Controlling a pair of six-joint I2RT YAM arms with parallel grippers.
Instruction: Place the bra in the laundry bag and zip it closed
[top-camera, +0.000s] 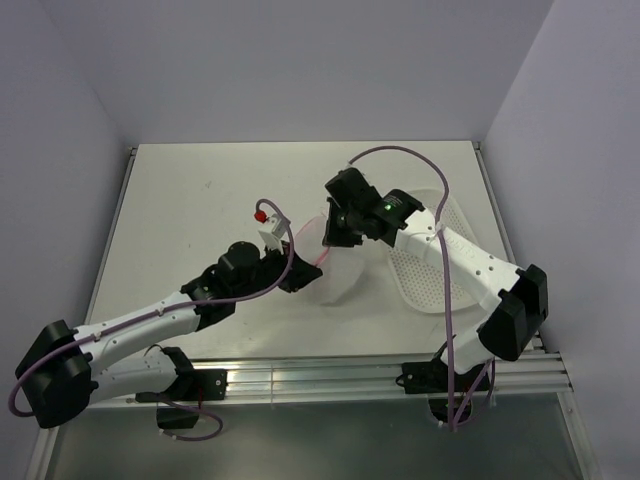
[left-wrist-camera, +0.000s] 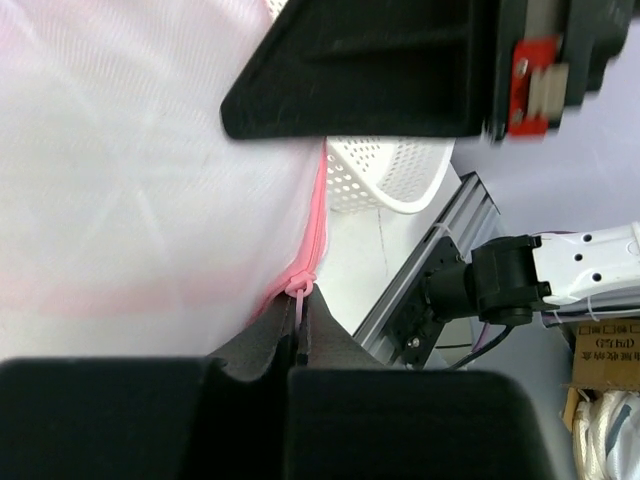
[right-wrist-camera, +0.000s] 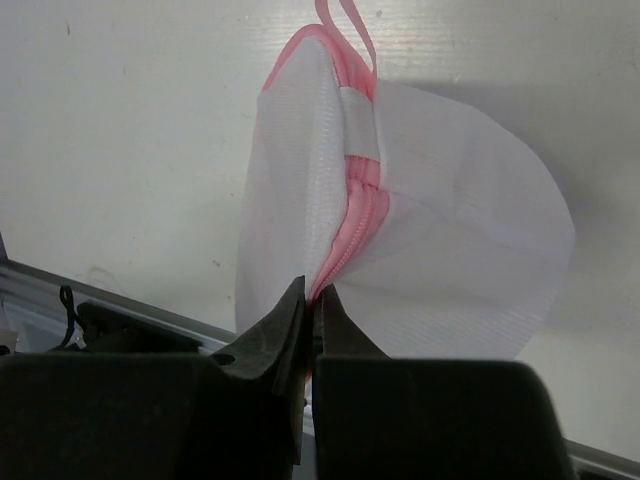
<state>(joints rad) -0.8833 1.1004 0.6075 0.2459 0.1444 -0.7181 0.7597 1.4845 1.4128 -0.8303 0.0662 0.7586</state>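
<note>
Top view:
- Table (top-camera: 200, 200): white, matte, few dark specks in upper left part.
- Basket (top-camera: 415, 268): white perforated plastic, right of centre on table, partly hidden.
- Rail (top-camera: 330, 378): aluminium, along bottom edge of table.
- Walls (top-camera: 300, 60): pale lavender, at top and both sides of frame.

Left wrist view:
- Basket (left-wrist-camera: 385, 180) at centre, holes and rolled rim clear.
- Rail (left-wrist-camera: 450, 235) slants right of it.
- Cardboard box (left-wrist-camera: 605, 360) at lower right edge, printing too small to read.

Right wrist view:
- Table (right-wrist-camera: 130, 150) fills background.
- Rail (right-wrist-camera: 40, 290) at lower left.

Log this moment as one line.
left gripper: shut on zipper pull | right gripper: shut on laundry bag | bra: not visible
</note>
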